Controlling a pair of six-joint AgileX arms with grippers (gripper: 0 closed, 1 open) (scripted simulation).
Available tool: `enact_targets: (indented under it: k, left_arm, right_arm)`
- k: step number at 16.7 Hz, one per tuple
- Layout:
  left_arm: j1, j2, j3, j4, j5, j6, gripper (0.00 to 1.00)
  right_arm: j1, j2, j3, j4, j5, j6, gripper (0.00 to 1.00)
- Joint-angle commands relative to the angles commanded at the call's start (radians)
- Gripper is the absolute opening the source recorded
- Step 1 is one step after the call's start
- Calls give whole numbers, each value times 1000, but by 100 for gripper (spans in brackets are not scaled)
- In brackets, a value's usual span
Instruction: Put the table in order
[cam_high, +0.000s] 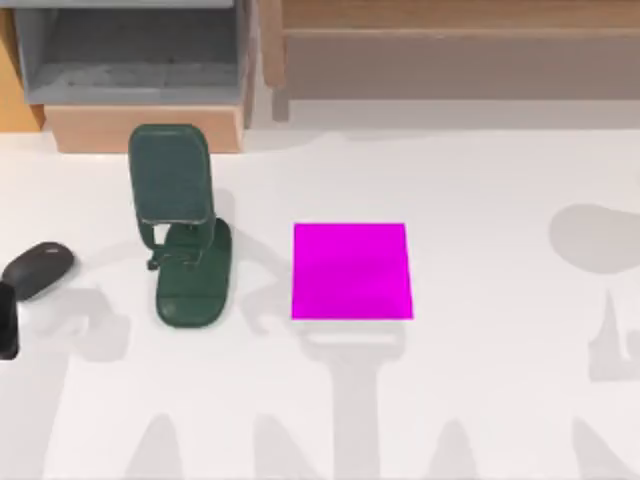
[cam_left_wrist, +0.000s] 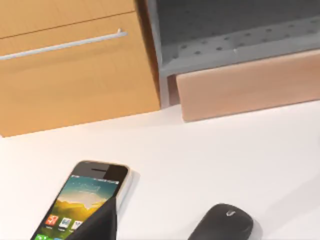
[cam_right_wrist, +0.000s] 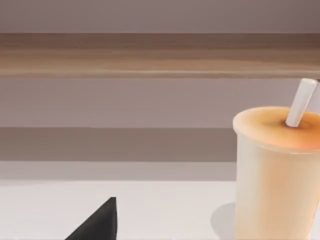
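At the lower edge of the left wrist view, a dark wedge of the left claw (cam_left_wrist: 102, 225) overlaps the corner of a slim smartphone with a lit, colourful screen (cam_left_wrist: 82, 200) lying flat on the plain white tabletop (cam_left_wrist: 200, 155); whether that claw is spread or pressed together I cannot tell. Near the phone lies a black rounded computer mouse (cam_left_wrist: 222, 225), apart from it. Beyond both stands tan wooden furniture with a drawer front bearing a thin metal bar handle (cam_left_wrist: 62, 46), and beside it a grey perforated compartment (cam_left_wrist: 235, 40) above a paler wooden ledge. In the right wrist view a similar dark wedge of the right claw (cam_right_wrist: 97, 225) shows at the lower edge, and again I cannot tell how its fingers stand. Near it stands an upright pale orange translucent plastic cup (cam_right_wrist: 275, 175) with a white straw (cam_right_wrist: 300, 102) leaning from its top, resting on the white surface before a brown wooden rail. From above, the white tabletop (cam_high: 480, 400) spreads across the whole lower scene. A dark green phone stand with a tilted rectangular back and rounded base (cam_high: 180, 230) is on its left half, the mouse (cam_high: 40, 268) lies nearer the left edge, and the left claw's dark edge (cam_high: 8, 320) touches the frame border just below the mouse. A flat magenta square mat (cam_high: 350, 272) lies near the middle, just right of the stand and apart from it.
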Motion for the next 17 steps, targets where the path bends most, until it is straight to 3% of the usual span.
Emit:
enact_targets:
  k: [11,17]
  left_arm:
    - [14,1154,840,-579,5,378,100]
    - [20,1543,1170,-829,4,557,100]
  right_arm:
    - [0,0,0,0,0,0,100]
    - [0,0,0,0,0,0,100]
